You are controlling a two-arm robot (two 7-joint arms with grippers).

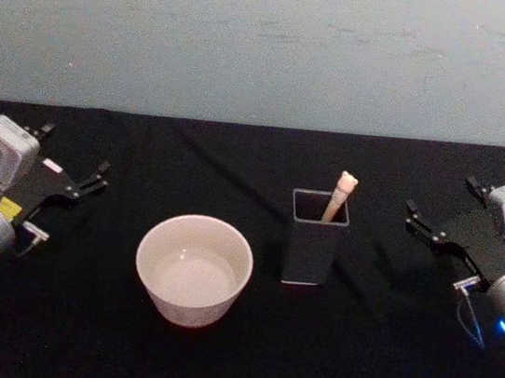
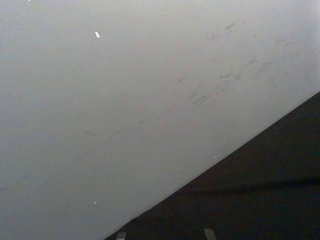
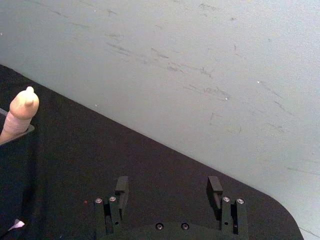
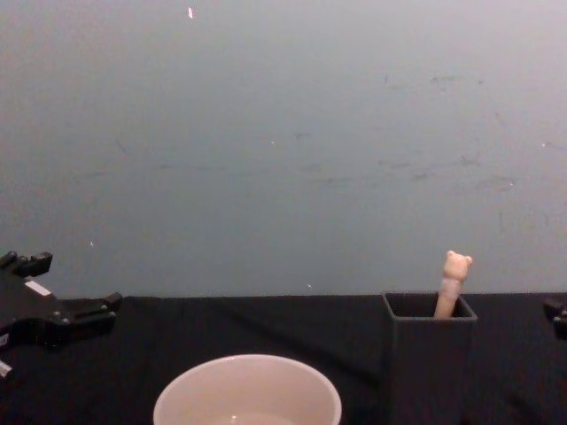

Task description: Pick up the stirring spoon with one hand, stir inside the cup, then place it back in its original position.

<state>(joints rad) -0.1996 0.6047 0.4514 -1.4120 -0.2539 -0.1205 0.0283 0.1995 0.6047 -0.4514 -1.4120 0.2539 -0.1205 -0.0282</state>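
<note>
Head view — slim spoon [image 1: 340, 194], cream-beige handle topped by a bear head, stands leaning in dark grey square holder [image 1: 314, 245], right of wide cream-white round cup [image 1: 193, 268]. Flanking, well apart from it, left gripper [image 1: 77, 150] and right gripper [image 1: 440, 195], both spread wide, empty. Right wrist view — bear head far from spread fingers [image 3: 121, 186]. Chest view — bear head above holder rim.

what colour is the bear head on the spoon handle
Cream-beige bear head above the dark grey square holder; clearest in the chest view.

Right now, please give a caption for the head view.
Bear-topped stirring spoon in its grey holder beside the cup; left gripper and right gripper open.
</note>
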